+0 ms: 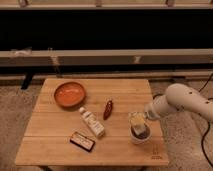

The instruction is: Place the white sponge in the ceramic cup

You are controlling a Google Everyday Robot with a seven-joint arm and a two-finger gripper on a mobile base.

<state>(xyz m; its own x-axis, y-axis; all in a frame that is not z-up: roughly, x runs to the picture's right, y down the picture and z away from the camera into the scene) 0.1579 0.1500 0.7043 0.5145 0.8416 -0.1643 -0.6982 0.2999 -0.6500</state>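
Note:
The ceramic cup is a small white cylinder near the front right of the wooden table. The white sponge is an off-white pad just released from my gripper, right over the cup's mouth and reaching into it. My white arm comes in from the right. The sponge partly hides the cup's inside.
An orange bowl stands at the back left. A white labelled bottle lies mid-table, with a red chilli-like object beside it and a flat dark box in front. The table's right edge is close to the cup.

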